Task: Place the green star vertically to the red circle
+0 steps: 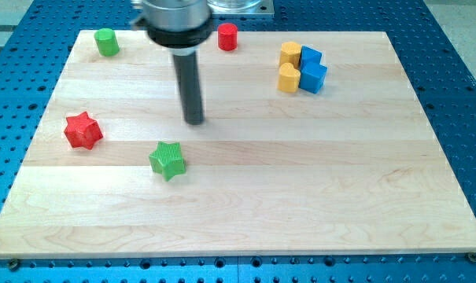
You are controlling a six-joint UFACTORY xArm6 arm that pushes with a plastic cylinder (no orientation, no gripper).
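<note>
Wooden board: my tip stands above green star; no gripper visible.

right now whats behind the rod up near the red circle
The rod's mount covers the board's top edge between the green cylinder and red circle; anything there is hidden. My tip sits above the green star.

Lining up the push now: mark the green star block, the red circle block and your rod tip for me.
green star block [167, 160], camera view, on its top face
red circle block [227, 36], camera view, on its round top
my tip [194, 122], camera view, rod's very lower end, above and right of the star
</note>
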